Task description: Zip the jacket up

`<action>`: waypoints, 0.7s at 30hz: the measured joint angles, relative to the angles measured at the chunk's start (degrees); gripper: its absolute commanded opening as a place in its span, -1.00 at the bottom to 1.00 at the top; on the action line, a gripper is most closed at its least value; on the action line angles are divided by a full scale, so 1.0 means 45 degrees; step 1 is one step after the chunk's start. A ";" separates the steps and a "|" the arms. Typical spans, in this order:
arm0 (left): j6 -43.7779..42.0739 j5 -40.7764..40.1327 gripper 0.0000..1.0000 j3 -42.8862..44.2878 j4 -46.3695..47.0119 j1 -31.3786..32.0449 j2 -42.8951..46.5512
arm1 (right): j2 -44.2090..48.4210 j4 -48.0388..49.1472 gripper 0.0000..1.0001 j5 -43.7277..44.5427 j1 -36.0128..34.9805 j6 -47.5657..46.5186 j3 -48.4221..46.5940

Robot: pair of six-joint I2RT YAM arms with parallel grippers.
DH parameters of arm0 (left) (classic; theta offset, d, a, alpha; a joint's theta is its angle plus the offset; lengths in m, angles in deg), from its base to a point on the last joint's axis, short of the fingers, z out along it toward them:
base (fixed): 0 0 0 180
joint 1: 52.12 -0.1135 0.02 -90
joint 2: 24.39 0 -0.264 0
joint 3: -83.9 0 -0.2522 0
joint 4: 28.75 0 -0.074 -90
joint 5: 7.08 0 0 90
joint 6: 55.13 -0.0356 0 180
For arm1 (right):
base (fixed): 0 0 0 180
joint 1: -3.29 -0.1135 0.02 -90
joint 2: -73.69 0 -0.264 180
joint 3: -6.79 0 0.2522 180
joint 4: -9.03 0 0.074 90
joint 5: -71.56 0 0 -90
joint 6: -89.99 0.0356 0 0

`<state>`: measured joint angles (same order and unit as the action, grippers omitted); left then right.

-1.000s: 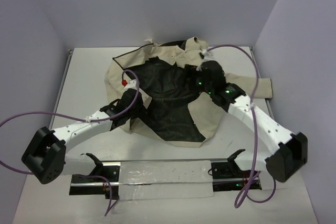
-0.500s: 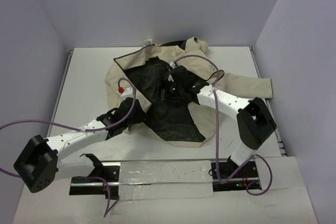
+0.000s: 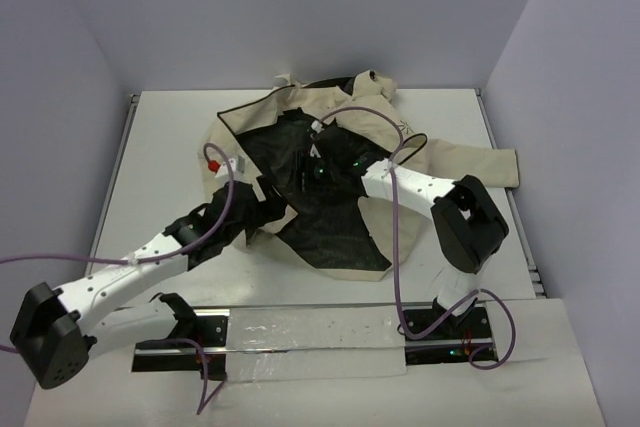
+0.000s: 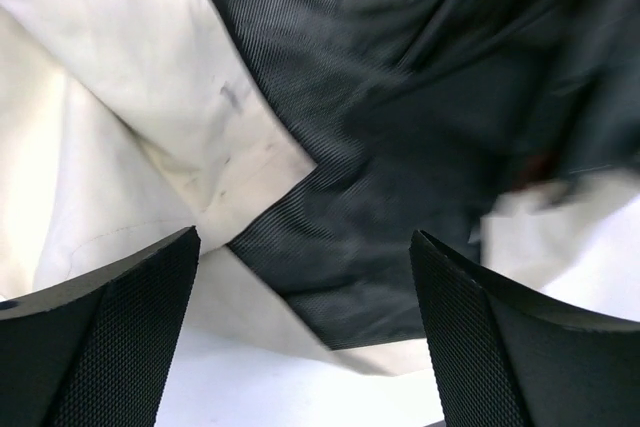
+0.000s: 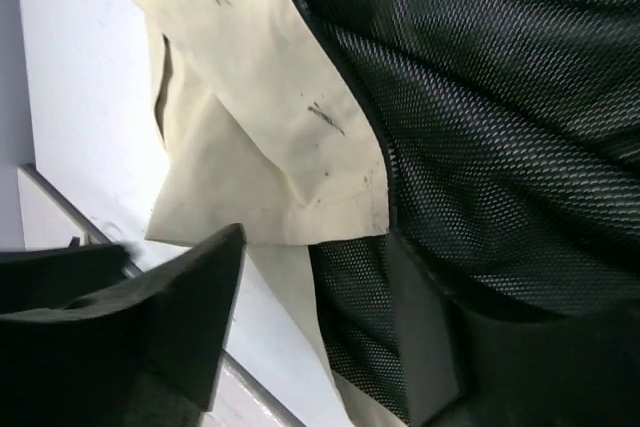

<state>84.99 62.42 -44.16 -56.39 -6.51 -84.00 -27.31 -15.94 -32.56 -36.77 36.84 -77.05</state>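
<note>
The jacket (image 3: 395,132) lies spread open on the white table, beige outside, black mesh lining (image 3: 330,212) facing up. My left gripper (image 3: 258,209) is at its lower left edge and stands wide open; in the left wrist view its gripper (image 4: 305,332) frames a beige hem corner (image 4: 250,162) and lining (image 4: 400,187), with nothing held. My right gripper (image 3: 310,159) hovers over the middle of the lining. Seen from the right wrist, this gripper (image 5: 315,332) is open, with a beige flap (image 5: 270,157) and mesh (image 5: 480,127) between its fingers.
One jacket sleeve (image 3: 480,162) reaches toward the right table edge. A metal rail (image 3: 300,332) runs along the near edge between the arm bases. Purple cables (image 3: 400,237) loop over both arms. Bare table (image 3: 160,147) lies left of the jacket.
My left gripper went from shut to wide open and rose a little. The right arm folded and swung left over the lining, its jaws narrowing somewhat.
</note>
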 measured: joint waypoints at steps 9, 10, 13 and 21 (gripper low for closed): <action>0.1610 -0.1026 0.82 -0.0344 -0.0697 -0.0265 0.2521 | -0.0449 -0.0089 0.33 -0.0026 -0.0704 -0.0621 0.0019; 0.1731 -0.1047 0.81 -0.0374 -0.0788 -0.0313 0.2533 | -0.0553 -0.0085 0.34 -0.0026 -0.0743 -0.0672 0.0019; 0.1926 -0.1072 0.81 -0.0383 -0.1023 -0.0383 0.2350 | -0.1082 -0.0099 0.36 -0.0013 -0.0763 -0.0776 0.0001; 0.2104 -0.1071 0.81 -0.0384 -0.1219 -0.0417 0.2252 | -0.2111 -0.0381 0.22 0.0021 -0.0763 -0.0818 -0.0006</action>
<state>94.46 57.59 -45.89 -61.88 -8.39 -73.86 -36.81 -17.66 -32.47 -40.20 33.15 -77.08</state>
